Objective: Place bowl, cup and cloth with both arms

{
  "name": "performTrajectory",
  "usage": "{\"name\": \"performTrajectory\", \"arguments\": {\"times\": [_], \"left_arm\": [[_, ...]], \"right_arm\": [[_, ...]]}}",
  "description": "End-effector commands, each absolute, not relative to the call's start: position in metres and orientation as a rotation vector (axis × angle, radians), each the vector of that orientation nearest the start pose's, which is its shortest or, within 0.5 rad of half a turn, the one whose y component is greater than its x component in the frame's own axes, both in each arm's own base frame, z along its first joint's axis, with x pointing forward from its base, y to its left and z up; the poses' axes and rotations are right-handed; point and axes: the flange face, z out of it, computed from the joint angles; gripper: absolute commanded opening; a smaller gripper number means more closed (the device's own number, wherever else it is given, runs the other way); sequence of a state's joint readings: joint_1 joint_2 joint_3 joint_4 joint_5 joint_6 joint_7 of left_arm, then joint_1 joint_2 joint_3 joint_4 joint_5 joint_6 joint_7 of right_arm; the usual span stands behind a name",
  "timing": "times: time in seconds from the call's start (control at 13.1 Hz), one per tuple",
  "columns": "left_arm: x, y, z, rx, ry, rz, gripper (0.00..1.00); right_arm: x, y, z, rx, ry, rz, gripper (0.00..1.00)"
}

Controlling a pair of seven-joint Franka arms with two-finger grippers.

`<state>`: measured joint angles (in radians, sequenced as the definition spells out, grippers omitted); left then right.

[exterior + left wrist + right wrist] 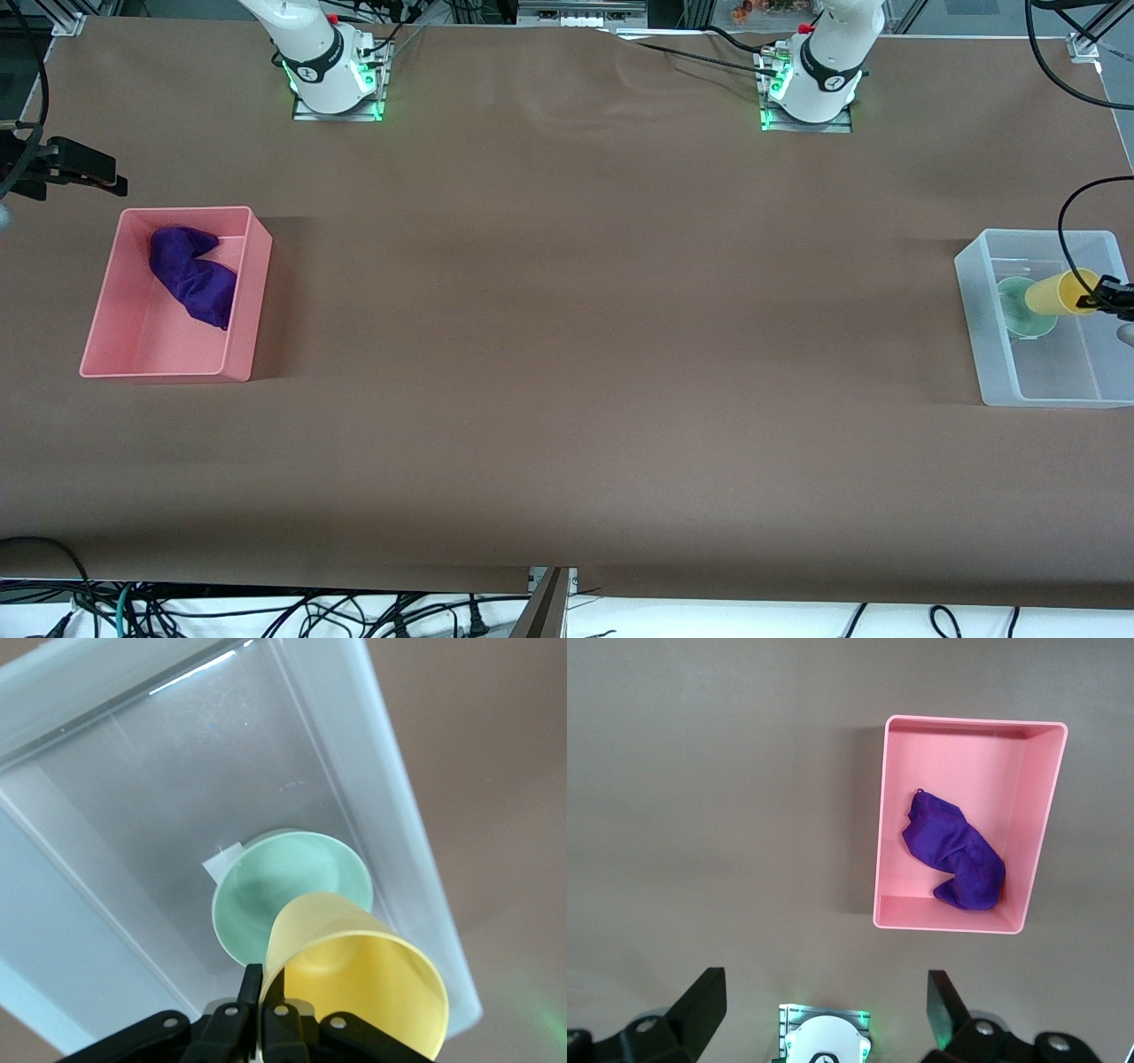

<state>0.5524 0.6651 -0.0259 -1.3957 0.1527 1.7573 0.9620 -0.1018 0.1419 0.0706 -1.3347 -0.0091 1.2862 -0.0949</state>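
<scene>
Left gripper (261, 1014) pinches the yellow cup (354, 988) by its rim, tilted directly over the mint-green bowl (288, 886) in the clear bin (403, 815); right gripper (824, 1005) waits spread, cloth (954, 859) in the pink bin (966, 726).

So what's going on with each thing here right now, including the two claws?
cloth: crumpled, lying in the pink bin.
bowl: upright, on the floor of the clear bin.
cup: tipped on its side, gripped by its rim, held in the air over the bowl.
left claw: shut on the cup, over the clear bin.
right claw: open, empty, waiting high up, off to the side of the pink bin.
</scene>
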Motion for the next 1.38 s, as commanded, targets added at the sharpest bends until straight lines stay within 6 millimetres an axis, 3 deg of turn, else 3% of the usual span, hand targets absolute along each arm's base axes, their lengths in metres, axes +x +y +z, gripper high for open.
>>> {"name": "performTrajectory", "arguments": {"times": [0.0,0.08,0.15,0.23,0.31,0.53,0.76,0.99,1.3], "left_arm": [[0.585,0.359,0.282,-3.086,0.845,0.507,0.0],[0.586,0.358,0.281,-3.085,0.847,0.505,0.0],[0.587,0.357,0.281,-3.081,0.85,0.497,0.46],[0.588,0.358,0.283,-3.079,0.848,0.492,0.78],[0.59,0.356,0.292,-3.071,0.854,0.481,0.97],[0.593,0.347,0.316,-3.065,0.878,0.467,1.0],[0.604,0.302,0.382,-3.045,0.921,0.428,1.0],[0.622,0.215,0.448,-3.047,0.873,0.346,1.0],[0.623,0.081,0.502,-3.091,0.581,0.381,1.0]], "right_arm": [[0.566,-0.017,0.633,-3.097,-0.091,0.298,1.0],[0.566,-0.016,0.633,-3.097,-0.093,0.298,1.0],[0.566,-0.016,0.634,-3.097,-0.093,0.298,1.0],[0.566,-0.016,0.633,-3.096,-0.093,0.302,1.0],[0.566,-0.016,0.633,-3.095,-0.094,0.305,1.0],[0.566,-0.016,0.633,-3.095,-0.094,0.302,1.0],[0.566,-0.016,0.633,-3.095,-0.094,0.305,1.0],[0.566,-0.018,0.633,-3.094,-0.087,0.302,1.0],[0.566,-0.019,0.633,-3.094,-0.087,0.299,1.0]]}}
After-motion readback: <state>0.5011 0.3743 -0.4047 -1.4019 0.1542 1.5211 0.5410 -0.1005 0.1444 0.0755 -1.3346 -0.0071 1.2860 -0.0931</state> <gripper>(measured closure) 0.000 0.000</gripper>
